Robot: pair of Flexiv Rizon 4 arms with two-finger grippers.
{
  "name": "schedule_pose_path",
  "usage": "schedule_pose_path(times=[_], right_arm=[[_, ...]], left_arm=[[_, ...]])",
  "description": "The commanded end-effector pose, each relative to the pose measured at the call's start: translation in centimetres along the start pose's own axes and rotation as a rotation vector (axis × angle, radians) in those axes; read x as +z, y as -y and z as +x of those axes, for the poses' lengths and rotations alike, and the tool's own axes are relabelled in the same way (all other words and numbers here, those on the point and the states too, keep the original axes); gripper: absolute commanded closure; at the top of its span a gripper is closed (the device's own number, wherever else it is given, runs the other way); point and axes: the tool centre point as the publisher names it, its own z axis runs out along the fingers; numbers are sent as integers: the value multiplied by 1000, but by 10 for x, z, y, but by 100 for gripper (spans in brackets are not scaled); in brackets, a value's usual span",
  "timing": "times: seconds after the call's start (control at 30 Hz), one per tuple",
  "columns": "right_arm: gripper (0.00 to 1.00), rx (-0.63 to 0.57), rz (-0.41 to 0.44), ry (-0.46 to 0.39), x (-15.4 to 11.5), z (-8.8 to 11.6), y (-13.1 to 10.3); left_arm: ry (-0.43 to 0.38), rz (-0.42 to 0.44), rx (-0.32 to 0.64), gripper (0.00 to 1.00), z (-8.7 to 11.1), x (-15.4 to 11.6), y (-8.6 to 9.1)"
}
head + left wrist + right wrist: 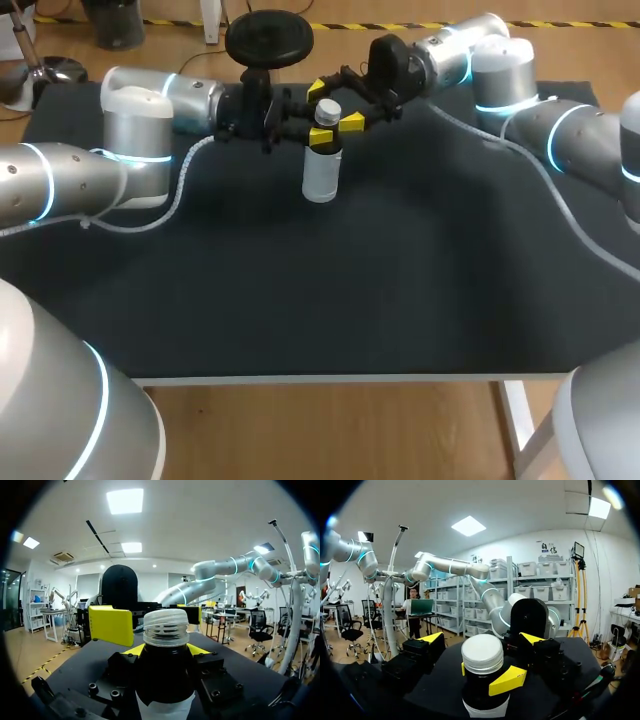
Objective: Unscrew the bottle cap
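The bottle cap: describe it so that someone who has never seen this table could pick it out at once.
On the black table, look to the far middle, where the left gripper holds one upright bottle. The bottle cap is the ribbed whitish lid crowning its dark neck, the only pale round thing among the yellow fingertips beside it.

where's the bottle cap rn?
Head view: the cap sits on the upright bottle at the table's back middle, left gripper holding the bottle just below it, right gripper open around it.
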Motion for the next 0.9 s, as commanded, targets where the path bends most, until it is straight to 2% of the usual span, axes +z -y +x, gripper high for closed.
schedule_pose_path(times=[0.03,0.13,0.23,0.33,0.43,0.9], right_arm=[[49,-1,-1,-113,-2,-6,2],[52,-4,0,-111,-1,-7,2],[60,-6,1,-109,-1,-8,1],[74,-6,2,-108,0,-8,1],[100,-7,2,-106,0,-7,1],[100,-21,0,-80,-7,-5,-9]], left_arm=[[-7,3,0,100,-3,0,-1],[-7,3,0,100,-3,0,-1],[-7,3,0,100,-3,0,-1],[-7,3,0,100,-3,0,-1],[-7,3,0,100,-3,0,-1],[-7,3,0,100,-3,0,-1]])
